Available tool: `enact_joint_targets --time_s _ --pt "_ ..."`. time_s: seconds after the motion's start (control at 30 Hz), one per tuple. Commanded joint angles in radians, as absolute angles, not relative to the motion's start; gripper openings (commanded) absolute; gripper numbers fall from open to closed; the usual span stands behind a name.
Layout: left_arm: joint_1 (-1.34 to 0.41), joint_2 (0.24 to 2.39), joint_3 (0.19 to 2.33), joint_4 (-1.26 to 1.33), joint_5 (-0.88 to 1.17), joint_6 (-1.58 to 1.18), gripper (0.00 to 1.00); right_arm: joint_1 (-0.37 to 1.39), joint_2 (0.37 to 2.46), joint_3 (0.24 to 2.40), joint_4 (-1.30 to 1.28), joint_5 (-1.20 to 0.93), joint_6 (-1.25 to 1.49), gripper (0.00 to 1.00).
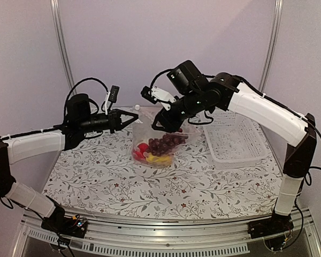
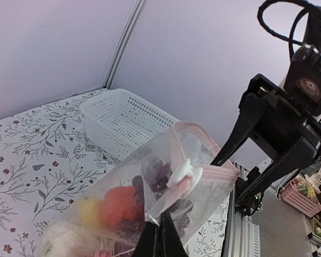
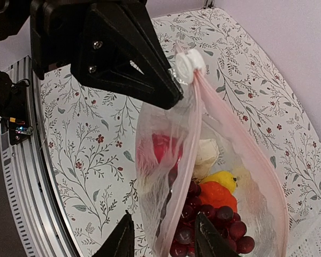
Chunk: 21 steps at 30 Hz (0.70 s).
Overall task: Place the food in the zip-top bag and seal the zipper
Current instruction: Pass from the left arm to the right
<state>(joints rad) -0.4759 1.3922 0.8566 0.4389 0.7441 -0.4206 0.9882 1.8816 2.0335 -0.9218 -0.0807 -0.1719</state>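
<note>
The zip-top bag (image 1: pixel 156 140) sits at the middle of the top view. Its lower end lies on the table (image 1: pixel 96 176) and its upper left corner is held up. You can see the food through the clear film. The dark red grape bunch (image 1: pixel 168 141) is on the right of the pile, a red piece (image 1: pixel 142 149) on the left and a yellow piece (image 1: pixel 152 158) at the bottom. In the right wrist view you also get a cream-white lump (image 3: pixel 206 152) and an orange ball (image 3: pixel 218 195) among them, all inside the bag.

The zipper (image 3: pixel 232 131) shows as a thin pink strip along the mouth. Its two sides run apart downward from a white slider (image 3: pixel 188 63) at the raised corner, so the mouth stands open along most of its length.

The left hand (image 1: pixel 132 119) comes in from the left of the frame. Its fingers are pressed together on the bag's film just beside the slider, pinching that corner.

The right hand (image 3: pixel 164 219) reaches over the bag from the upper right of the top view. Its fingers are spread, with the bag's near rim passing between them. You cannot tell whether either finger touches the plastic.

A white mesh basket (image 1: pixel 238 140) stands on the table to the right of the bag, apart from it.
</note>
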Motion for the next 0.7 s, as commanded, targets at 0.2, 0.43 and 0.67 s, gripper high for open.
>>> enact_joint_targets --time_s 0.2,0.43,0.67 --pt "-0.541 1.279 0.944 0.154 0.644 -0.216 0.0 0.993 1.98 2.134 -0.873 -0.14 -0.117 0.3" --pt "-0.542 1.267 0.943 0.115 0.632 -0.197 0.2 0.993 1.974 2.138 -0.852 -0.193 -0.13 0.0" --pt "-0.542 1.284 0.96 0.115 0.653 -0.17 0.33 0.992 1.931 2.096 -0.853 -0.249 -0.149 0.0"
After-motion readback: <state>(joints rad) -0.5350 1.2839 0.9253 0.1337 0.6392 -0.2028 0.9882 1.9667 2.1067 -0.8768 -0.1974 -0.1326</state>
